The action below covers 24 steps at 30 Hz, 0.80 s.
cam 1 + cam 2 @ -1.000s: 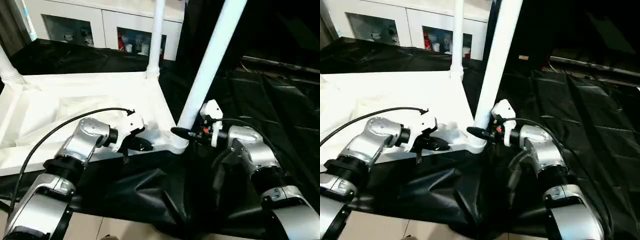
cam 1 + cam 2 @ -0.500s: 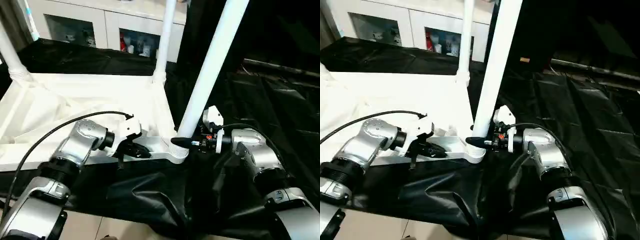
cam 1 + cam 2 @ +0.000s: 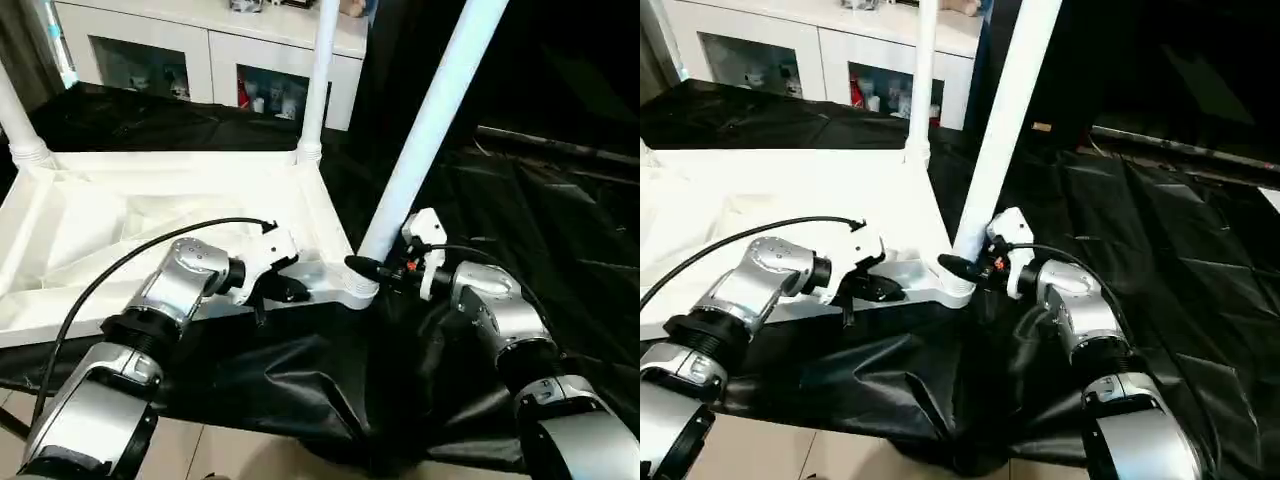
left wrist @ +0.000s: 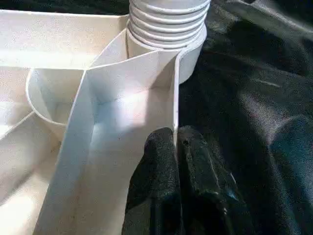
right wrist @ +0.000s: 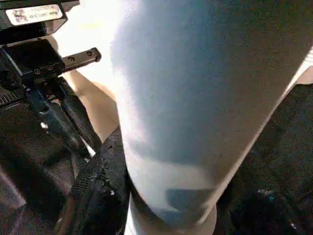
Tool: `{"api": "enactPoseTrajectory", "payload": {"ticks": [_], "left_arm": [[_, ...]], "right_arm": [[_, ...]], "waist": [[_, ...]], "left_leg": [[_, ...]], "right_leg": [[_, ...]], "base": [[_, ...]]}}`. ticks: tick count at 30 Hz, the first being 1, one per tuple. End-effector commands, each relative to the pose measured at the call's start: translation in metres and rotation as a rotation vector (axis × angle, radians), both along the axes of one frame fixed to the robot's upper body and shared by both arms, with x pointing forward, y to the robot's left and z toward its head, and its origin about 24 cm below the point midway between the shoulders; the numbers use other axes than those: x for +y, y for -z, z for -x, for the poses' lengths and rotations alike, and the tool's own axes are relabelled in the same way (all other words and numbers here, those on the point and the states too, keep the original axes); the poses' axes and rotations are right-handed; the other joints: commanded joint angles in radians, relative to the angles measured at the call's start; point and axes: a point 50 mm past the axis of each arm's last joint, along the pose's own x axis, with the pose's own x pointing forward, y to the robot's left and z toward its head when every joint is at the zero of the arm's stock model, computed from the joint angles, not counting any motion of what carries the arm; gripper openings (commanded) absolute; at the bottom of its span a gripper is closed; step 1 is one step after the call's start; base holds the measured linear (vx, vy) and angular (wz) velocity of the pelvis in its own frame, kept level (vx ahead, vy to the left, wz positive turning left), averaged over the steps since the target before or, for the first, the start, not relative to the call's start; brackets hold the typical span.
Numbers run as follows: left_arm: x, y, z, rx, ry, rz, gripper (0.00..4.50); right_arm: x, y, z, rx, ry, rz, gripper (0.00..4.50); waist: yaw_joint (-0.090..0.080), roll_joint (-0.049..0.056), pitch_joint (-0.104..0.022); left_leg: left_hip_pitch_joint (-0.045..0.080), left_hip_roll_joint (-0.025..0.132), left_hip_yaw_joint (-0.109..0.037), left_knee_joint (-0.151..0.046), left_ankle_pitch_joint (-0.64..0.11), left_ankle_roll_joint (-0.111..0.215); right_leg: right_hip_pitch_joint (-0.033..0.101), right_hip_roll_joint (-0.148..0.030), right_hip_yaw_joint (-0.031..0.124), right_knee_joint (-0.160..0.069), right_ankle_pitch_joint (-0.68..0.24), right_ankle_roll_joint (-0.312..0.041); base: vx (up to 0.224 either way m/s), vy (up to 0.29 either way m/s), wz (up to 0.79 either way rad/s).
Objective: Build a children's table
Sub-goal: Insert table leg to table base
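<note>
Tabletop (image 3: pixel 150 215) lay underside up on black-draped work table (image 3: pixel 560 230), legs seated in far corner sockets. Left gripper (image 4: pixel 176 147) pinched near edge wall of tabletop beside near right corner socket (image 4: pixel 190 54). Right gripper (image 3: pixel 365 268) clamped base of tilted near leg (image 3: pixel 430 120) just above socket.

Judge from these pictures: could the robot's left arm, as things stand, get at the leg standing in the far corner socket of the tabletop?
Probably not at once. The left gripper is shut on the tabletop rim by the near corner, so it must let go first. Past that, the open ribbed underside lies between it and the far leg, nothing standing in the way.
</note>
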Motion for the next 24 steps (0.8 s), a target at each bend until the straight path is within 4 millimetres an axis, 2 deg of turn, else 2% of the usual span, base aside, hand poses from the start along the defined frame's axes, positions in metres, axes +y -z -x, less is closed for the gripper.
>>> {"api": "enactPoseTrajectory", "payload": {"ticks": [1, 4, 6, 7, 8, 9, 11, 13, 14, 15, 17, 18, 19, 20, 21, 23, 24], "left_arm": [[-0.004, -0.016, -0.009, -0.066, -0.01, 0.031, 0.0], [-0.004, -0.016, -0.009, -0.066, -0.012, 0.029, 0.0], [-0.005, -0.016, -0.011, -0.068, -0.031, 0.03, 0.0], [-0.005, -0.017, -0.013, -0.074, -0.049, 0.026, 0.0], [-0.006, -0.017, -0.015, -0.077, -0.071, 0.022, 0.0], [-0.006, -0.017, -0.015, -0.077, -0.071, 0.022, 0.0], [-0.013, -0.016, -0.025, -0.096, -0.181, 0.0, 0.0], [-0.02, -0.015, -0.03, -0.108, -0.254, -0.01, 0.0], [-0.024, -0.015, -0.032, -0.114, -0.285, -0.015, 0.0], [-0.033, -0.015, -0.035, -0.123, -0.32, -0.024, 0.0], [-0.05, -0.015, -0.037, -0.127, -0.339, -0.014, 0.0], [-0.05, -0.015, -0.037, -0.127, -0.339, -0.014, 0.0], [-0.059, -0.016, -0.037, -0.131, -0.333, -0.011, 0.0], [-0.062, -0.017, -0.037, -0.132, -0.33, -0.01, 0.0], [-0.065, -0.017, -0.037, -0.129, -0.328, -0.006, 0.0], [-0.069, -0.017, -0.037, -0.126, -0.328, -0.002, 0.0], [-0.069, -0.016, -0.037, -0.125, -0.328, -0.003, 0.0]], "right_arm": [[-0.007, 0.053, 0.028, 0.241, -0.004, 0.127, 1.88], [-0.007, 0.055, 0.027, 0.249, 0.02, 0.135, 1.88], [-0.008, 0.057, 0.023, 0.26, 0.103, 0.161, 1.88], [-0.009, 0.059, 0.02, 0.267, 0.168, 0.177, 1.88], [-0.01, 0.061, 0.018, 0.275, 0.239, 0.192, 1.88], [-0.01, 0.061, 0.018, 0.275, 0.239, 0.192, 1.88], [-0.008, 0.067, 0.008, 0.3, 0.511, 0.229, 1.88], [-0.004, 0.067, 0.004, 0.33, 0.652, 0.208, 1.88], [-0.001, 0.068, 0.003, 0.348, 0.711, 0.196, 1.88], [0.008, 0.067, 0.0, 0.378, 0.788, 0.17, 1.88], [0.026, 0.064, -0.003, 0.416, 0.837, 0.131, 1.87], [0.026, 0.064, -0.003, 0.416, 0.837, 0.131, 1.87], [0.037, 0.06, -0.006, 0.428, 0.834, 0.118, 1.87], [0.042, 0.058, -0.007, 0.434, 0.829, 0.114, 1.87], [0.045, 0.057, -0.007, 0.435, 0.827, 0.117, 1.87], [0.052, 0.055, -0.008, 0.431, 0.812, 0.137, 1.87], [0.054, 0.054, -0.008, 0.429, 0.806, 0.146, 1.87]], "waist": [[-0.003, 0.026, -0.026], [-0.004, 0.026, -0.026], [-0.006, 0.028, -0.024], [-0.008, 0.024, -0.024], [-0.011, 0.026, -0.023], [-0.012, 0.025, -0.023], [-0.018, 0.028, -0.022], [-0.024, 0.028, -0.022], [-0.024, 0.033, -0.023], [-0.025, 0.032, -0.023], [-0.023, 0.033, -0.024], [-0.023, 0.031, -0.025], [-0.022, 0.032, -0.027], [-0.021, 0.038, -0.03], [-0.021, 0.033, -0.032], [-0.019, 0.032, -0.036], [-0.019, 0.033, -0.036]], "left_leg": [[0.001, 0.043, -0.017, -0.078, -0.348, -0.002], [0.001, 0.043, -0.017, -0.079, -0.343, -0.002], [0.002, 0.044, -0.019, -0.08, -0.359, -0.01], [0.002, 0.043, -0.019, -0.08, -0.364, -0.013], [0.003, 0.041, -0.021, -0.082, -0.377, -0.022], [0.001, 0.042, -0.022, -0.082, -0.378, -0.027], [0.003, 0.04, -0.025, -0.084, -0.388, -0.044], [0.003, 0.039, -0.025, -0.084, -0.393, -0.054], [0.008, 0.039, -0.024, -0.082, -0.411, -0.056], [0.008, 0.037, -0.023, -0.081, -0.418, -0.051], [0.014, 0.036, -0.022, -0.08, -0.426, -0.054], [0.012, 0.036, -0.022, -0.08, -0.422, -0.051], [0.004, 0.036, -0.02, -0.081, -0.399, -0.041], [0.003, 0.037, -0.022, -0.081, -0.38, -0.041], [-0.003, 0.038, -0.019, -0.082, -0.335, -0.038], [-0.008, 0.036, -0.013, -0.076, -0.25, -0.023], [-0.01, 0.036, -0.012, -0.076, -0.226, -0.017]], "right_leg": [[0.009, -0.074, 0.062, -0.098, -0.335, -0.161], [0.009, -0.075, 0.063, -0.098, -0.338, -0.162], [0.006, -0.075, 0.062, -0.099, -0.357, -0.159], [0.004, -0.075, 0.062, -0.1, -0.368, -0.158], [0.003, -0.074, 0.061, -0.102, -0.398, -0.15], [0.004, -0.075, 0.061, -0.101, -0.406, -0.144], [-0.002, -0.075, 0.061, -0.103, -0.434, -0.129], [-0.004, -0.075, 0.062, -0.104, -0.444, -0.122], [-0.008, -0.075, 0.062, -0.109, -0.449, -0.118], [-0.01, -0.075, 0.063, -0.111, -0.445, -0.117], [-0.014, -0.073, 0.062, -0.111, -0.433, -0.114], [-0.013, -0.072, 0.062, -0.11, -0.421, -0.113], [-0.008, -0.073, 0.064, -0.106, -0.378, -0.118], [-0.004, -0.073, 0.064, -0.101, -0.342, -0.124], [0.003, -0.069, 0.064, -0.093, -0.258, -0.137], [0.012, -0.067, 0.064, -0.077, -0.111, -0.169], [0.016, -0.066, 0.063, -0.073, -0.072, -0.181]], "base": [[0.0, 0.0, 0.0], [0.0, 0.0, 0.0], [0.0, 0.0, 0.0], [0.0, 0.0, 0.0], [0.0, 0.0, 0.0], [0.0, 0.0, 0.0], [0.0, 0.0, 0.0], [0.0, 0.0, 0.0], [0.0, 0.0, 0.0], [0.0, 0.0, 0.0], [0.0, 0.0, 0.0], [0.0, 0.0, 0.0], [0.0, 0.0, 0.0], [0.0, 0.0, 0.0], [0.0, 0.0, 0.0], [0.0, 0.0, 0.0], [0.0, 0.0, 0.0]]}}
